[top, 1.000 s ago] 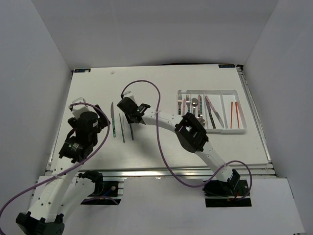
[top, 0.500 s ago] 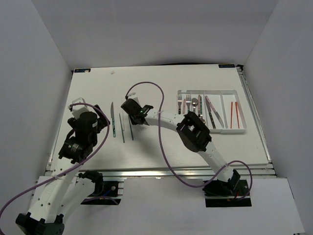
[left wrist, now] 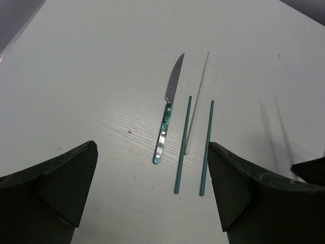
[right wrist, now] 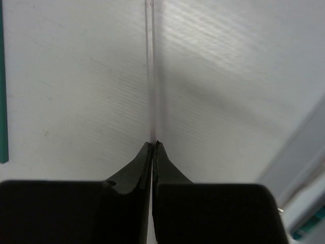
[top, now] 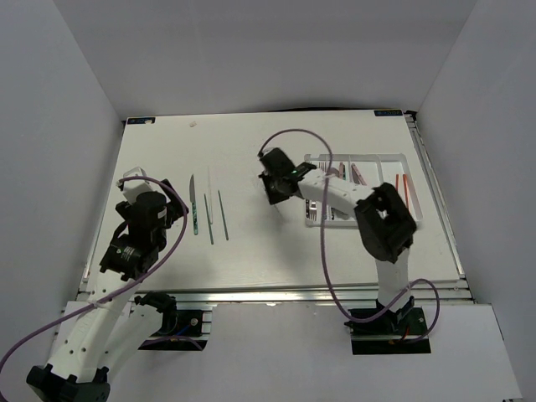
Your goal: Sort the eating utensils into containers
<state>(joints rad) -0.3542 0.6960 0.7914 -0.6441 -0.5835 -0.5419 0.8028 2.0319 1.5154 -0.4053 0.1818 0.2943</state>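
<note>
So the pale chopstick [right wrist: 149,76] runs straight out ahead of the right gripper [right wrist: 153,145], which is clamped partway along it. That arm's forearm reaches left across the tray [top: 368,156].

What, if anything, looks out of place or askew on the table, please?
Nothing is spilled or damaged. One loose pale chopstick lies slanted, its near end tucked between the two green chopsticks, nearly touching one, not parallel like them. The right gripper is shut on a second pale chopstick.

Pale chopstick [right wrist: 149,66] cut off top; R arm [top: 337,194] covers tray [top: 394,156] left.
</note>
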